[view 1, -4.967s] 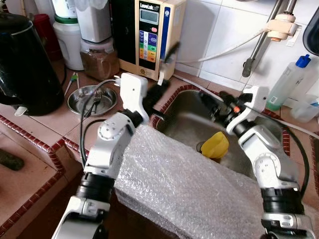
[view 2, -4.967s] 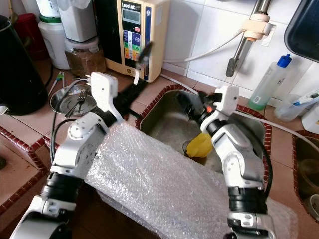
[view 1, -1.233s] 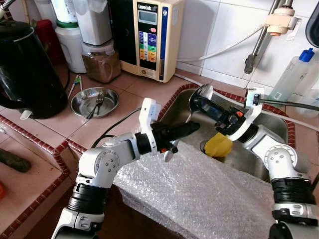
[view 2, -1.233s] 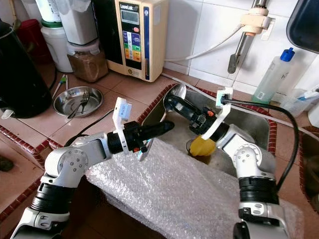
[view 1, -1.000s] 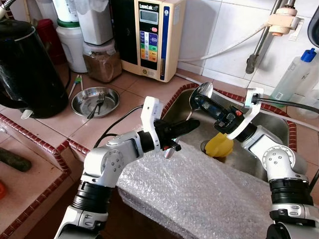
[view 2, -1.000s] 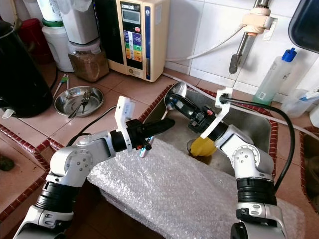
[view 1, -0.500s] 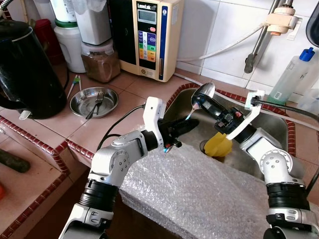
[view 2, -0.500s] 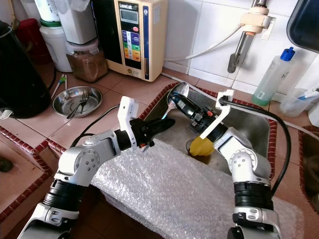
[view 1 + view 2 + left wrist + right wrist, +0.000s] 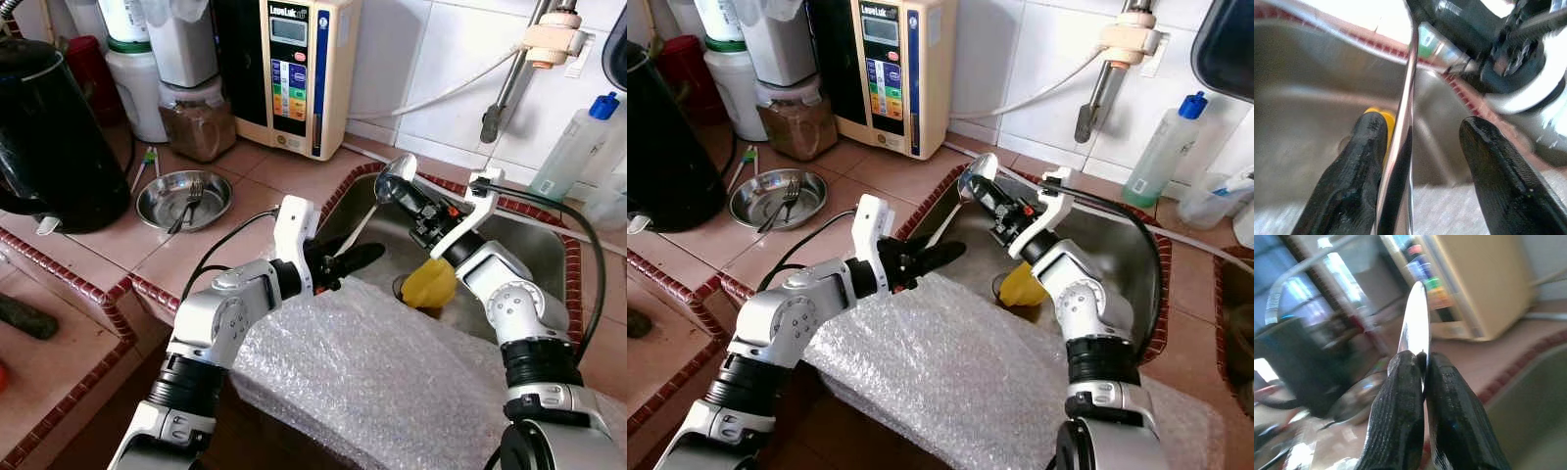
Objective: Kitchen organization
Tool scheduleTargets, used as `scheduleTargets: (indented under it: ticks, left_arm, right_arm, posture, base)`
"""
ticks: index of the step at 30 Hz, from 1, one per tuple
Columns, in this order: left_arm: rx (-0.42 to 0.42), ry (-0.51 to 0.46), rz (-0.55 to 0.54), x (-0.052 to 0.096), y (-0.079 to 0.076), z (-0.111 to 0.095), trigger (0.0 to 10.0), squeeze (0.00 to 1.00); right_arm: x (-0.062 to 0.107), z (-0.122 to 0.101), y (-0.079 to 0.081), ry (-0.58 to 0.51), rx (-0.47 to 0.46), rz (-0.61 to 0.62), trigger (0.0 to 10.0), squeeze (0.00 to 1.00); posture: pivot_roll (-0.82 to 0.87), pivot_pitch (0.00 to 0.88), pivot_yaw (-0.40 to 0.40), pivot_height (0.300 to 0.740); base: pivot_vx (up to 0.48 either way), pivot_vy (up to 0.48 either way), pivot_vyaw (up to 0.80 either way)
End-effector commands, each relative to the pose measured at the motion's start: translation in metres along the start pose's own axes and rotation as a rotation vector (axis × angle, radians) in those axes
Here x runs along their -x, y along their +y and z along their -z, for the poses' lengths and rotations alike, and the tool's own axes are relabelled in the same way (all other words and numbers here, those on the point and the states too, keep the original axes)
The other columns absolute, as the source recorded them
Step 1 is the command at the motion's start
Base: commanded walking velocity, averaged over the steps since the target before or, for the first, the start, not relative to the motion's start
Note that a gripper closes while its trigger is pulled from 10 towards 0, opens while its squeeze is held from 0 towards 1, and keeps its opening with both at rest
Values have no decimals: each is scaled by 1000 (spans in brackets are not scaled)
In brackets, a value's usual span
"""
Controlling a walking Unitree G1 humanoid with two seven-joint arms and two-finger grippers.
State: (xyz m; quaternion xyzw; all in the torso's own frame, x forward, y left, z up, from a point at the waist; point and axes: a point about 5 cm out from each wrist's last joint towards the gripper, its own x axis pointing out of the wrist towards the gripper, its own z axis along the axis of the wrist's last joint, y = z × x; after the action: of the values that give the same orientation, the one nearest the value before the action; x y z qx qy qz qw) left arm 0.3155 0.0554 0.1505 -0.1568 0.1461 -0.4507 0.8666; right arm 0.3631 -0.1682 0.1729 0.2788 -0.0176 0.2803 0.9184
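A steel spoon [image 9: 395, 177] hangs over the sink [image 9: 529, 240], its bowl up and its handle [image 9: 356, 228] slanting down to the left. My right gripper [image 9: 409, 200] is shut on the spoon just below the bowl; the right wrist view shows the bowl [image 9: 1418, 323] edge-on above the pinched fingertips [image 9: 1405, 367]. My left gripper [image 9: 359, 257] reaches over the sink's near edge, open. In the left wrist view the handle [image 9: 1404, 127] runs between its two fingers [image 9: 1359, 161], close against one and apart from the other.
A yellow object [image 9: 429, 284] lies by the sink drain. Bubble wrap [image 9: 392, 382] drapes over the counter's front edge. On the tiled counter to the left stand a steel dish with a fork [image 9: 183, 198], a black kettle [image 9: 49, 137] and a water machine [image 9: 289, 73]. A tap [image 9: 509, 88] and bottle [image 9: 573, 147] stand behind.
Since five seconds ago my right gripper has taken hold of the spoon. My left gripper brought the spoon over from above the counter and let go of its handle, which now sits between its fingers.
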Motion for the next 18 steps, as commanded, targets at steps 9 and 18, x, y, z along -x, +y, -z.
scheduleTargets:
  ticks: [9, 18]
  left_arm:
    - [-101, 14, -131, 5, 16, 1, 10000, 1000]
    - [-297, -30, -261, 5, 22, -12, 10000, 1000]
  right_arm:
    - [16, -37, -34, -119, 168, 264, 0, 0]
    - [24, -29, -53, 12, 544, 516, 0, 0]
  posture:
    - [-19, 0, -42, 740]
    - [-19, 0, -43, 740]
  base:
    - [0, 0, 0]
    - [0, 0, 0]
